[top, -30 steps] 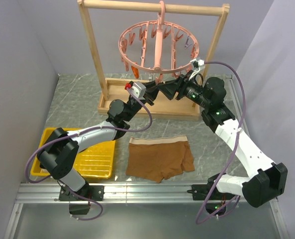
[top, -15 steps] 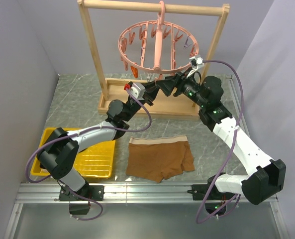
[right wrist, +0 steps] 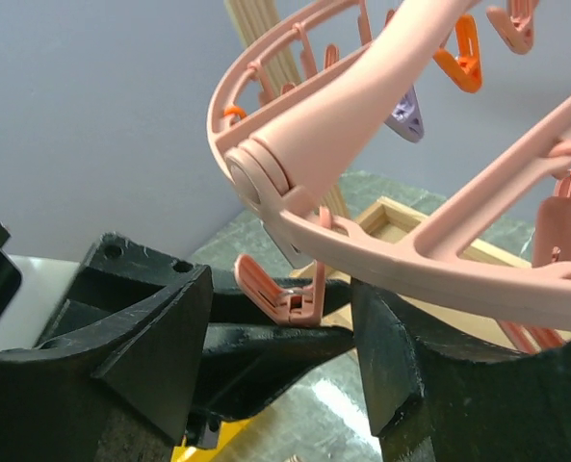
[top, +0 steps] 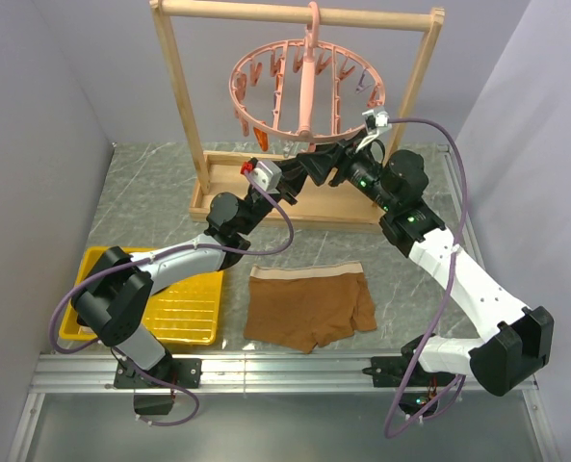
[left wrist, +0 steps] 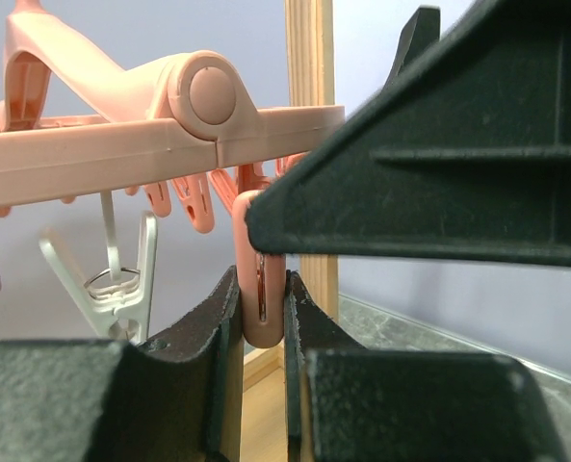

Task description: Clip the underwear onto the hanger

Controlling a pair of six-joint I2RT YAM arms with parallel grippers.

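Observation:
The brown underwear (top: pixel 309 308) lies flat on the table near the front, with no gripper touching it. The pink ring hanger (top: pixel 304 87) hangs by its hook from the wooden rack (top: pixel 179 106). My left gripper (top: pixel 298 175) reaches up under the ring. In the left wrist view (left wrist: pixel 263 289) it is shut on a dangling pink clip (left wrist: pixel 263 313). My right gripper (top: pixel 311 164) is open just beside it. In the right wrist view (right wrist: pixel 283 289) its fingers straddle the same clip (right wrist: pixel 290 296) and the left gripper's fingers (right wrist: pixel 266 337), under the ring (right wrist: pixel 362 106).
A yellow tray (top: pixel 184 308) sits at the front left beside the left arm. The rack's wooden base (top: pixel 295 207) lies across the table behind the underwear. A white clip (left wrist: pixel 121 279) hangs from the ring left of the held one.
My right gripper has moved a little left and up, closer to the clip that the left gripper holds. The left arm and the underwear have not moved.

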